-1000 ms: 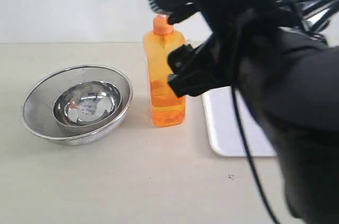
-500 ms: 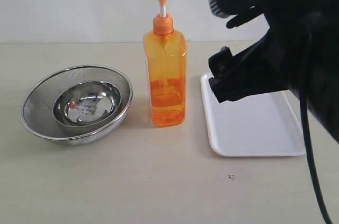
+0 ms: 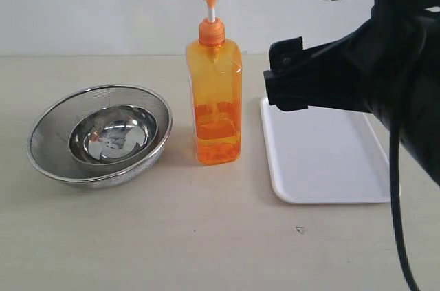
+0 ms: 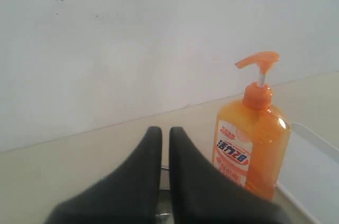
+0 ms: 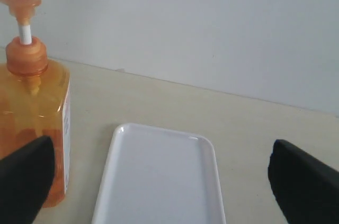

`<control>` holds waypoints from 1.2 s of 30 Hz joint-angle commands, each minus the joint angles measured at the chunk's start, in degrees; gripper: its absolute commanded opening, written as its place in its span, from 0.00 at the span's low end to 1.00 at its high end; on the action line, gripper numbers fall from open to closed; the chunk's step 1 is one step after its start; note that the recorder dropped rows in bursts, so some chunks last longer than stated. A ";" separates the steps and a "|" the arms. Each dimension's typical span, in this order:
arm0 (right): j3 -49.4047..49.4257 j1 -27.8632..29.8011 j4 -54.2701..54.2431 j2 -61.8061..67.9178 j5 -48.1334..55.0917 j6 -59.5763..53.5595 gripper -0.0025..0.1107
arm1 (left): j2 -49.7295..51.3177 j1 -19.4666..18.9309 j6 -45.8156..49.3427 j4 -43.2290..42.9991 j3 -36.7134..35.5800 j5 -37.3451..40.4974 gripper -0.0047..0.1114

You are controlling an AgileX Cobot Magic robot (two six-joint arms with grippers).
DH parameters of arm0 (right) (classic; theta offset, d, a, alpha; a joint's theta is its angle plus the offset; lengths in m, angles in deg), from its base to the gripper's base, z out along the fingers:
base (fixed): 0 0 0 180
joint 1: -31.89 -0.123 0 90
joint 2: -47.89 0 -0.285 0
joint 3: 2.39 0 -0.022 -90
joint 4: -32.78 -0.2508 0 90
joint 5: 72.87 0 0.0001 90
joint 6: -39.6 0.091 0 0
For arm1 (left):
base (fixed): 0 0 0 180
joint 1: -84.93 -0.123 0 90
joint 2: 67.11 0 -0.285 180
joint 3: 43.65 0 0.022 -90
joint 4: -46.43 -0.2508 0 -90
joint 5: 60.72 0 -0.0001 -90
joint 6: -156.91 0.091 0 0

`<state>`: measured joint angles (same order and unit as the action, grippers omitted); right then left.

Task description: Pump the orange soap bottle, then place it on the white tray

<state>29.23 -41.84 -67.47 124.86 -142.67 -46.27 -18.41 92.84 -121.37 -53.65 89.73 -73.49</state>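
Observation:
The orange soap bottle (image 3: 214, 91) stands upright on the beige table, pump head up, with nothing touching it. To its right lies the white tray (image 3: 323, 160), bare. My right gripper (image 3: 299, 36) hangs in the air above the tray's near-left part, right of the bottle and apart from it, jaws wide open and holding nothing. The right wrist view shows the bottle (image 5: 32, 113) beside one finger, the tray (image 5: 159, 128) and the open gripper (image 5: 164, 179). In the left wrist view my left gripper (image 4: 165, 134) is shut and empty, and the bottle (image 4: 251, 144) stands beyond it.
A round steel mesh strainer (image 3: 100, 133) holding a smaller steel bowl sits left of the bottle. A white wall runs behind the table. The right arm's black bulk and cable (image 3: 395, 188) fill the right side of the exterior view.
My right gripper has pulled back to the right, away from the bottle's pump head. The pump head is now uncovered and stands raised. The bottle has not shifted.

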 commanded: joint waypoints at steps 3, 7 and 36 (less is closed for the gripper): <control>0.41 0.05 0.31 -0.58 -0.16 0.94 0.90 | -0.52 0.11 -0.23 0.14 -0.07 -1.05 0.08; 0.41 0.05 0.31 -0.58 -0.16 1.60 0.59 | -0.52 0.11 -0.23 0.14 -0.07 -1.05 0.08; 0.41 0.05 0.31 -0.45 20.24 -9.88 0.03 | 24.09 0.11 21.42 7.28 9.33 -19.38 0.08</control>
<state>29.23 -41.84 -67.16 124.69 -121.65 -54.44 1.18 92.84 -106.19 -49.25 97.00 -90.72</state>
